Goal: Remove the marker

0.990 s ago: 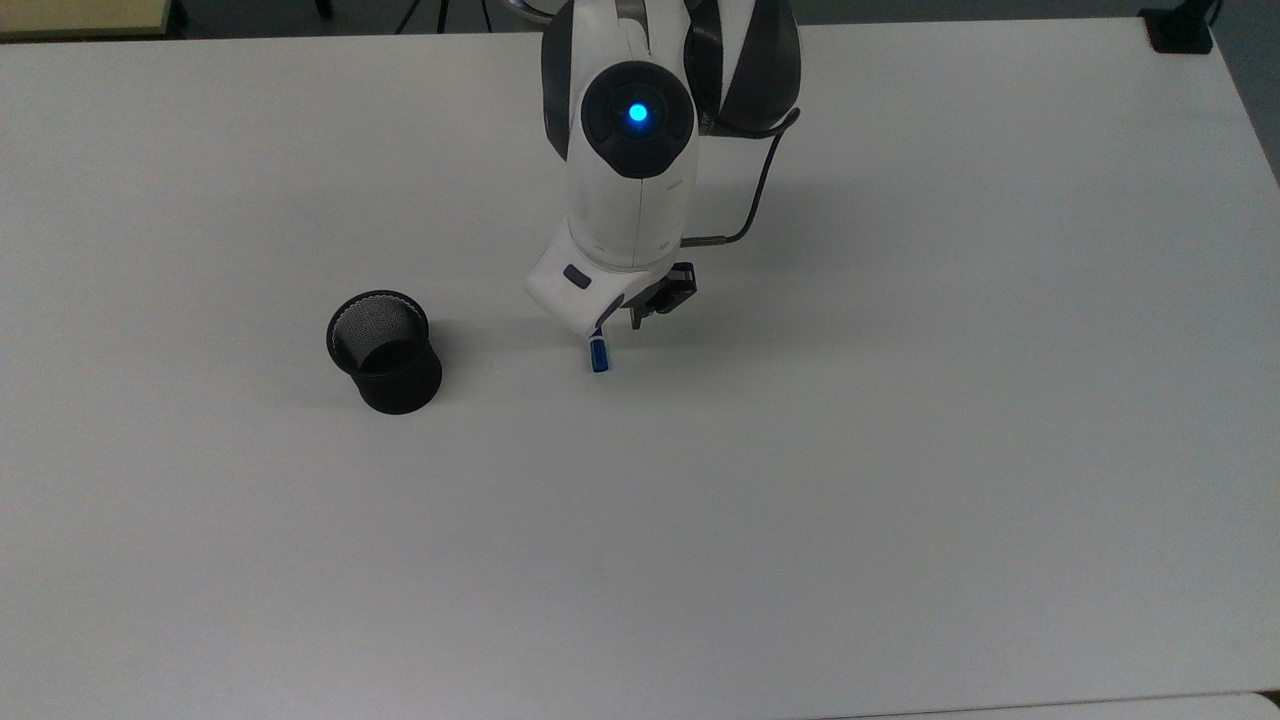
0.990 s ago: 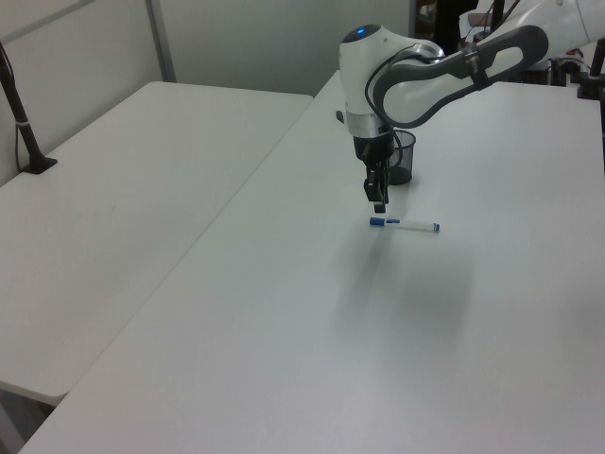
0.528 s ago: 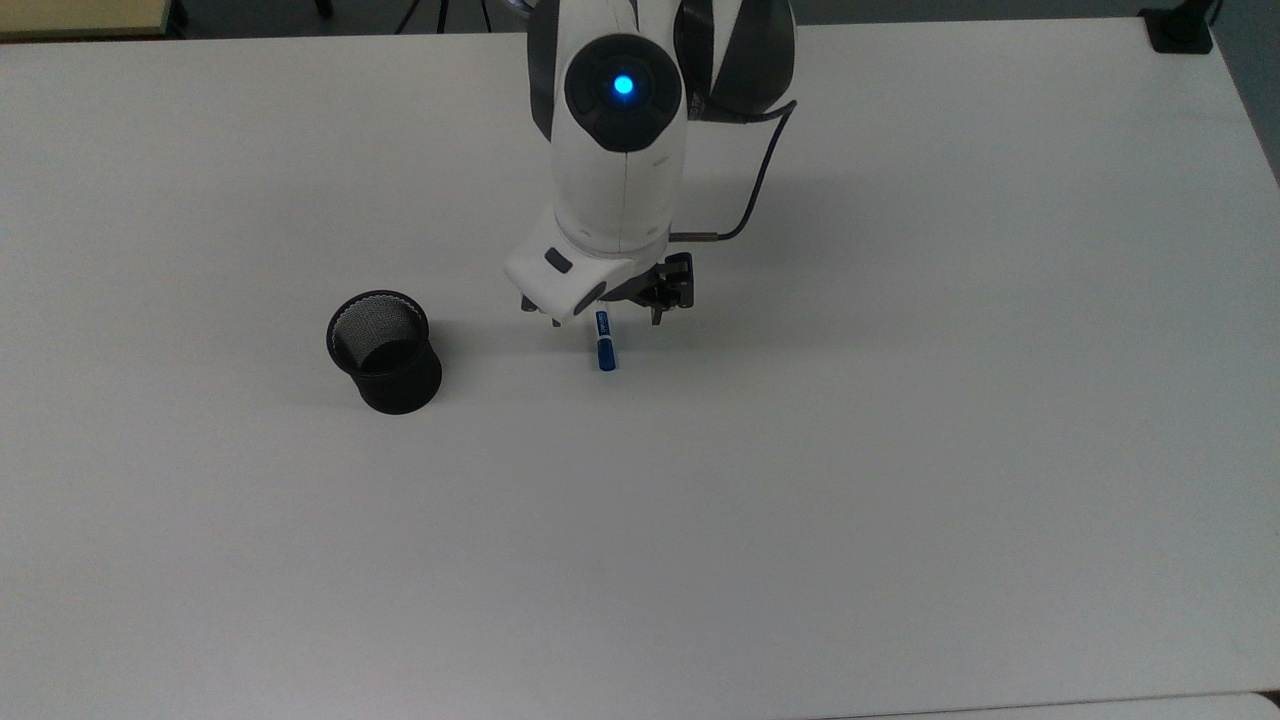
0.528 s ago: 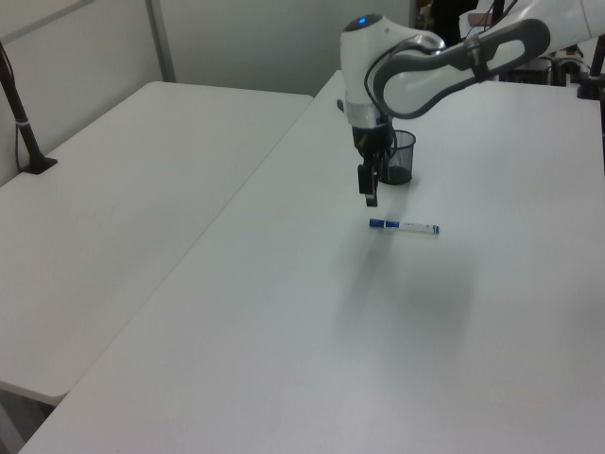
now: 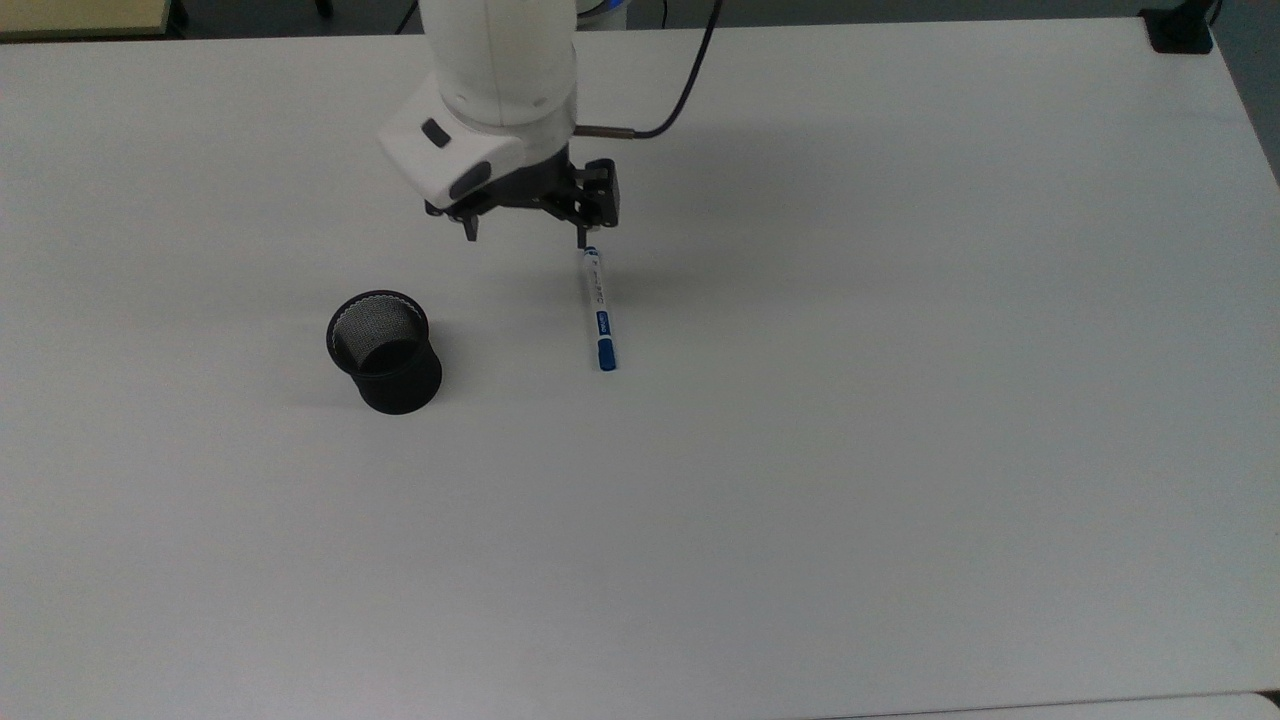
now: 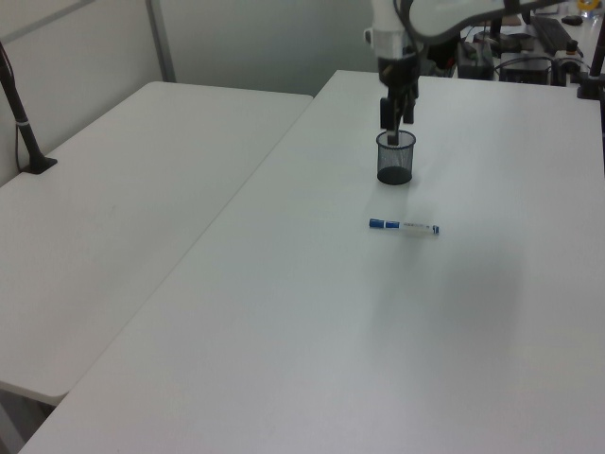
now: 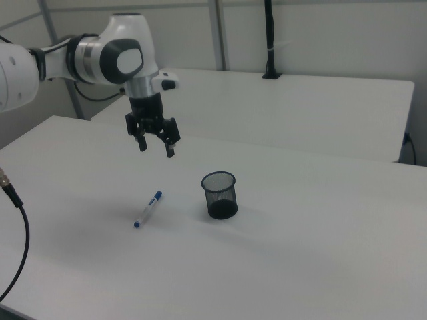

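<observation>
Marker (image 5: 600, 312) lies flat on the white counter (image 5: 900, 400), apart from the black mesh cup (image 5: 384, 350). End effector (image 7: 154, 142) hangs above, fingers spread and empty; the top view cuts off the arm's upper part.

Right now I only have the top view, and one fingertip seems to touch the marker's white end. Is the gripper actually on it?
Observer: No. In the right view the gripper hangs high above the table, and the marker lies below it, clearly apart.
Operator: Is either end of the marker lifted or propped on something?
Observer: No. The right view's side angle shows it lying flat on the table along its whole length, blue cap end towards the black mesh cup but not touching it.
Operator: Anything between the fingers?
Observer: Nothing. The right view shows them spread, with only the background in the gap.
</observation>
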Motion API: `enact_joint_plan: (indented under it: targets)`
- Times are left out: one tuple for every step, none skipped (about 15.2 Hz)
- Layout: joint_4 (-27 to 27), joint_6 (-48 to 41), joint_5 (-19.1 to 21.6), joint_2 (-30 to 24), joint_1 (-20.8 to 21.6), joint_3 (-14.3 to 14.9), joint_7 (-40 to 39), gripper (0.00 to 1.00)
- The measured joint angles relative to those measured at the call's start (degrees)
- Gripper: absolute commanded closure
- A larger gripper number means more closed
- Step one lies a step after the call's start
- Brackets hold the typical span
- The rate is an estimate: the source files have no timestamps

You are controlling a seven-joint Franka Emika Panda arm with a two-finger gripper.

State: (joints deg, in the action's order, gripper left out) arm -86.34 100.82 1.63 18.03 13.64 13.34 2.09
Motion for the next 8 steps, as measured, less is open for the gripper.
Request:
enact_joint_plan:
  targets:
    - [0.01, -1.13, -0.02, -1.05, -0.81, 0.03, -0.08, 0.00]
    - [0.00, -2.16, -0.02, -2.17, -1.59, 0.06, -0.12, 0.00]
    - [-0.01, -2.92, -0.02, -3.23, -2.28, 0.07, -0.16, 0.00]
    - [-0.03, -3.47, -0.02, -4.21, -2.89, 0.08, -0.16, 0.00]
    - [-0.06, -3.97, -0.02, -5.04, -3.39, 0.09, -0.16, 0.00]
    - [-0.08, -4.71, -0.02, -5.71, -3.77, 0.09, -0.16, 0.00]
    - [-0.11, -5.43, -0.02, -6.21, -4.00, 0.09, -0.16, 0.00]
    - [-0.28, -5.89, -0.02, -6.63, -4.12, 0.09, -0.16, 0.00]
